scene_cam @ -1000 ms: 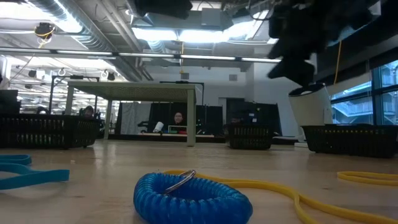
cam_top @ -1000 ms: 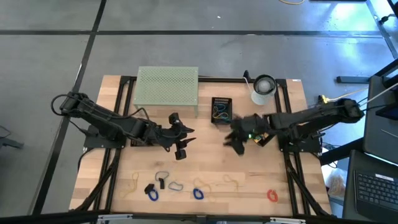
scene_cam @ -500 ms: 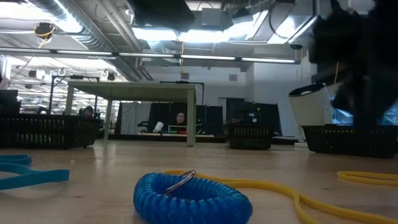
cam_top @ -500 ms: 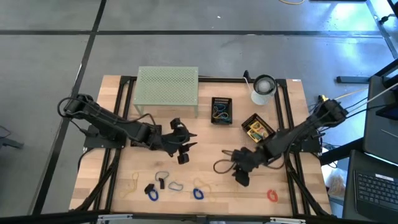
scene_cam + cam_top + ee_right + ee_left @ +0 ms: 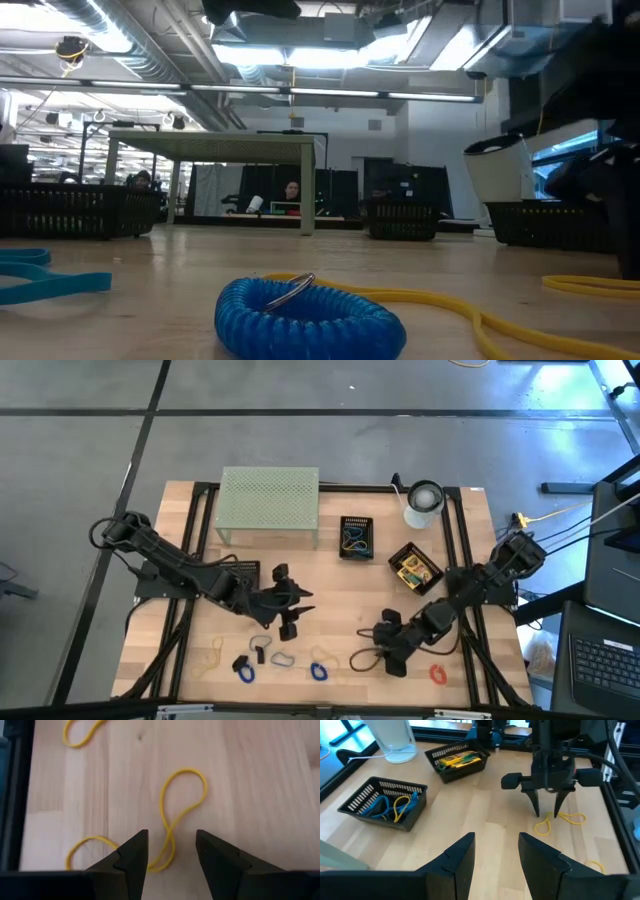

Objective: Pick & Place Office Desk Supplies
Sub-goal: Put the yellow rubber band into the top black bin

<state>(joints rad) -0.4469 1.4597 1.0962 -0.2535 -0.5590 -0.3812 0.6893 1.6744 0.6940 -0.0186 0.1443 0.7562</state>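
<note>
A yellow rubber band (image 5: 172, 815), twisted into a figure eight, lies flat on the wood near the table's front. My right gripper (image 5: 171, 840) points down over it, open, one finger on each side of the band; the left wrist view shows this gripper (image 5: 547, 814) just above the band (image 5: 546, 826). My left gripper (image 5: 495, 845) hangs open and holds nothing, above the table's middle (image 5: 292, 622). Blue loop clips (image 5: 243, 670) (image 5: 318, 672), a grey one (image 5: 262, 644), a small black clip (image 5: 258, 656) and a red loop clip (image 5: 437, 674) lie along the front.
At the back stand a pale-green mesh stand (image 5: 268, 500), a white open-topped bin, a black basket (image 5: 356, 537) with blue and yellow items, and a second basket (image 5: 415, 568) with yellow boxes. More rubber bands (image 5: 212, 652) lie front left.
My right gripper has swung from beside the baskets toward the table's near edge and gone down, tipping to point more steeply at the rubber band. My left gripper has drifted a little toward the near edge.
</note>
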